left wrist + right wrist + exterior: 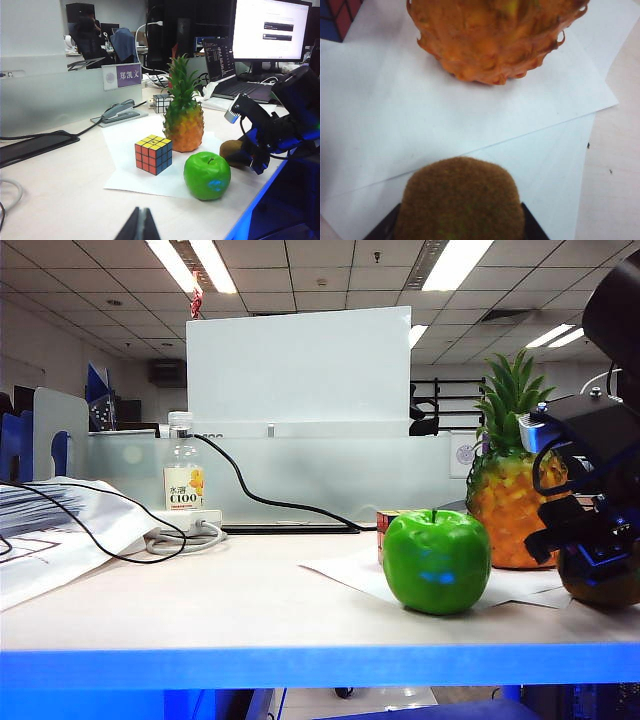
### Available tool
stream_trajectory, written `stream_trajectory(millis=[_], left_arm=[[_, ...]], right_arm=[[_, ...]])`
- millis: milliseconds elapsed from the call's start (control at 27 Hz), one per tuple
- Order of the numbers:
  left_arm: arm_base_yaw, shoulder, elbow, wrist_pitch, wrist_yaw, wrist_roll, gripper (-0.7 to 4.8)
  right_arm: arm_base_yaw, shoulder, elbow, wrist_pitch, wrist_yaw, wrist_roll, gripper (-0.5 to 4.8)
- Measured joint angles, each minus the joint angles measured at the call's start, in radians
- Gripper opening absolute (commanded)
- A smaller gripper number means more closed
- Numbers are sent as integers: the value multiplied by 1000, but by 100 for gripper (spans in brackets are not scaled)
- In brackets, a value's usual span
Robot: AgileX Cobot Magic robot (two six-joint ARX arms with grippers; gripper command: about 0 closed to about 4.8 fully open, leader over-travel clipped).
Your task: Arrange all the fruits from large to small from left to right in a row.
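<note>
The orange pineapple (510,490) with its green crown stands on white paper at the right. In front of it and to its left sits the green apple (437,560). The brown fuzzy kiwi (600,580) is low at the far right edge, right of the pineapple, between the fingers of my right gripper (590,545). In the right wrist view the kiwi (460,200) fills the gap of the right gripper (461,217), both black fingers against its sides, with the pineapple (495,35) just beyond. My left gripper (142,222) hangs shut and empty over bare table, well short of the apple (207,175).
A multicoloured puzzle cube (153,154) sits on the paper (125,170) beside the pineapple, with a second cube (162,103) behind. A bottle (184,475) and coiled cables (180,538) are at the back left. A stapler (120,111) and a laptop (235,70) lie further off.
</note>
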Motion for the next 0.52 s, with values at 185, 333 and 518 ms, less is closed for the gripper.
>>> stream_trajectory(millis=[185, 333, 518], left_arm=[[0, 0, 0, 0, 0, 0, -6], [0, 0, 0, 0, 0, 0, -6], [0, 0, 0, 0, 0, 0, -6]], right_arm=[[0, -81, -8, -54, 34, 2, 479], [-1, -185, -6, -47, 62, -4, 479], [-1, -277, -6, -19, 63, -29, 479]])
